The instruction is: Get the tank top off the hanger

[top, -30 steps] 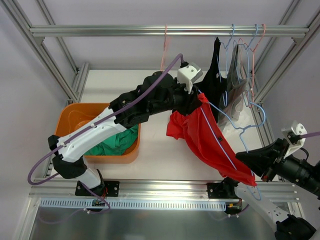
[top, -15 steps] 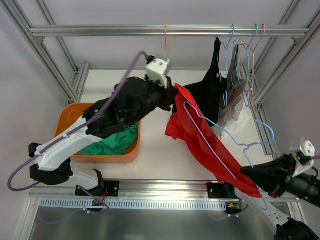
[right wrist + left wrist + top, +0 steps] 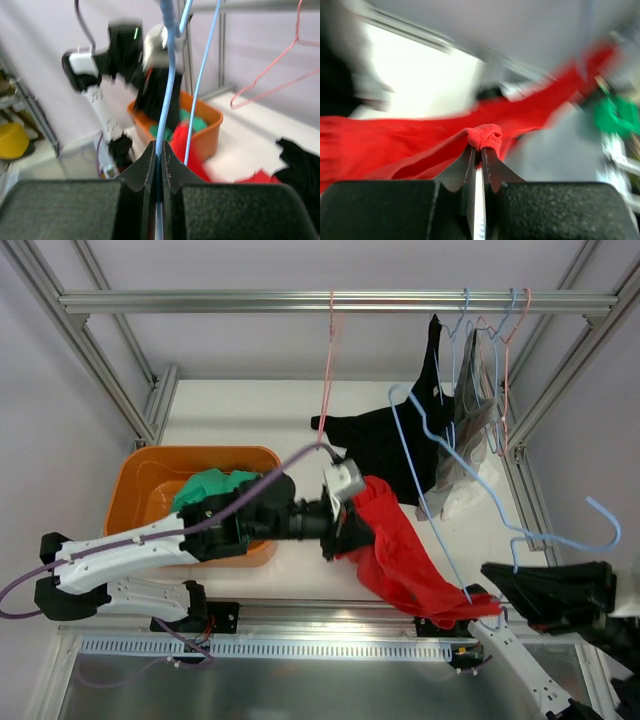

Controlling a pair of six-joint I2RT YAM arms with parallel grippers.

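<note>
The red tank top [image 3: 400, 560] is stretched well above the white tabletop [image 3: 250, 410]. Its long axis runs slantwise from the left hand [image 3: 335, 530] toward the right hand [image 3: 495, 578], and its near end hangs just beside the right hand.

A second ago the left hand was farther back and higher, with its jaws partly apart and the light blue wire hanger [image 3: 440, 490] lying inside the cloth. Now that hand has drawn nearer and leftward. The hanger stands mostly bare beyond the right hand, with only its near tip at the red cloth.

The left hand [image 3: 480, 150] is pinched tight on a bunched red edge. The right hand [image 3: 159, 147] is clamped on the hanger wire [image 3: 167, 75].

Left of the left hand is an orange plastic bin [image 3: 140, 490] holding green cloth [image 3: 205, 488]. Beyond it lies a black garment [image 3: 385, 440].
</note>
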